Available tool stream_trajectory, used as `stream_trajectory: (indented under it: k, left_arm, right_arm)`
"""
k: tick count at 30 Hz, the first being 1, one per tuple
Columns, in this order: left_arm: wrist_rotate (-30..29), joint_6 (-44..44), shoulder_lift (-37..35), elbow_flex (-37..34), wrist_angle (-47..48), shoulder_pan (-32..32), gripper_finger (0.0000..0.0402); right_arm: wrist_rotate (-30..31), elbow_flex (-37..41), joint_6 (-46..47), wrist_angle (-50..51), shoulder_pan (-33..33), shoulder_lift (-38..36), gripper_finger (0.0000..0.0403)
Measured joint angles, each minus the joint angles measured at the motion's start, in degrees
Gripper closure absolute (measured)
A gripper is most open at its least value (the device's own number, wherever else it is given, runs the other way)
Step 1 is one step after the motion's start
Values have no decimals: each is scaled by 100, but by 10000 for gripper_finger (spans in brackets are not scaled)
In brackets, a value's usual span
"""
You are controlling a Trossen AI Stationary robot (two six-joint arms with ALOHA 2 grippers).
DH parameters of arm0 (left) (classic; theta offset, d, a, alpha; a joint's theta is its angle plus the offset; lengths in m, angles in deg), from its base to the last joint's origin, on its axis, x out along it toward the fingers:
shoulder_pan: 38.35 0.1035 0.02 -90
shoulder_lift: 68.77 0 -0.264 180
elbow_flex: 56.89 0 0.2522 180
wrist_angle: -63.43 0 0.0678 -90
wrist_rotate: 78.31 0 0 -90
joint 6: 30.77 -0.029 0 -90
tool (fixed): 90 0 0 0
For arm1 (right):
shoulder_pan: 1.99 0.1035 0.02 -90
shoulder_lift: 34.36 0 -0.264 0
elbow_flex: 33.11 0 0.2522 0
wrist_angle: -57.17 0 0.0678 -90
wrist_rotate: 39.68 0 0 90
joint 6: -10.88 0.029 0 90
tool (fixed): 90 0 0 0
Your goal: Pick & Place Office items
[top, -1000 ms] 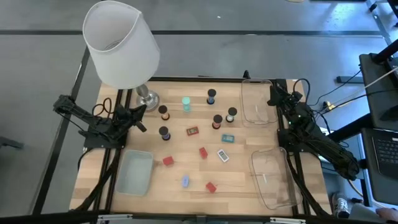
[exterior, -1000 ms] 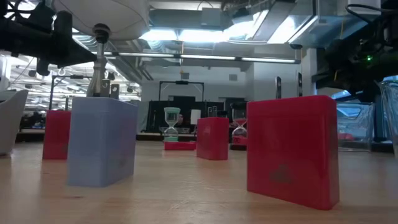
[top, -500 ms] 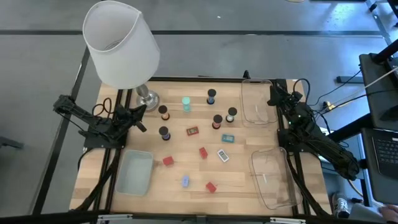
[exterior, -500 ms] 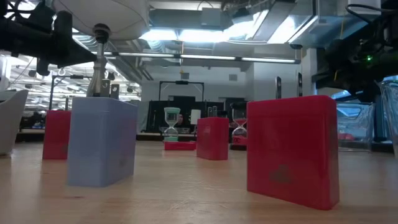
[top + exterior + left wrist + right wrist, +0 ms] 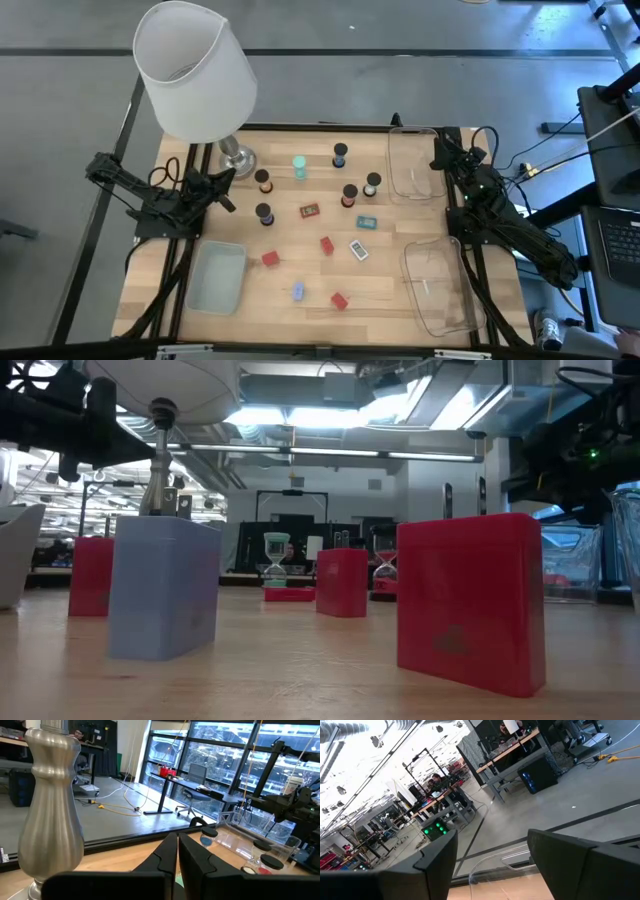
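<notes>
The office items lie scattered over the middle of the wooden table. Several short dark cylinders (image 5: 349, 195) stand near a teal cylinder (image 5: 300, 166). Red blocks (image 5: 327, 245), a flat teal piece (image 5: 366, 222), a white piece (image 5: 358, 250) and a blue piece (image 5: 298, 291) lie nearer the front edge. The low view shows a red block (image 5: 470, 600) and the blue piece (image 5: 165, 600) standing on edge. My left gripper (image 5: 226, 187) is shut and hovers at the table's left side by the lamp base; its fingers (image 5: 170, 854) meet. My right gripper (image 5: 440, 156) is open over the far clear tray.
A big white-shaded lamp (image 5: 195, 70) stands at the far left on a silver base (image 5: 50, 820). A frosted tray (image 5: 217, 277) sits at the near left. Two clear trays (image 5: 415, 160) (image 5: 440, 285) line the right side. Bare wood lies between the items.
</notes>
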Motion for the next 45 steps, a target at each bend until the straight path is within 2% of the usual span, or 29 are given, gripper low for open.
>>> stream_trajectory:
  k: [5, 10, 15, 21, 27, 30, 35, 38, 40, 42, 45]
  left_arm:
    - [-32, -26, 0, 0, -4, 3, 391]
    - [-246, -613, -2, 0, -35, 60, 391]
    - [90, -265, -2, 0, -44, 150, 391]
    - [117, -575, -2, 0, -46, 326, 393]
    - [208, -482, -2, 0, -66, 507, 393]
    - [818, -282, -2, 0, -50, 565, 394]
    - [2795, -587, 0, 0, 2, 651, 391]
    - [3998, -835, 0, 0, 2, 682, 391]
    - [4566, -993, -1, 0, 2, 682, 392]
    - [4866, -1148, 0, 0, 2, 682, 393]
    - [4860, -1301, 0, 0, 2, 682, 393]
  right_arm:
    - [0, 1, 2, -1, 2, 0, 158]
    - [0, 1, 0, -1, 0, 0, 158]
    - [0, 0, 0, 0, 0, 0, 158]
    - [4, 1, 0, -1, 0, 0, 158]
    - [540, 1, -12, -23, 0, 0, 158]
    - [590, 0, -180, -22, 0, 0, 158]
    - [396, 0, -465, -21, 0, 0, 158]
    - [-156, 0, -476, -8, 0, 0, 158]
    - [-685, -1, -557, 44, 0, 0, 158]
    - [-1397, 0, -571, 106, 0, 0, 158]
    - [-2408, 1, -482, 131, 2, 0, 158]
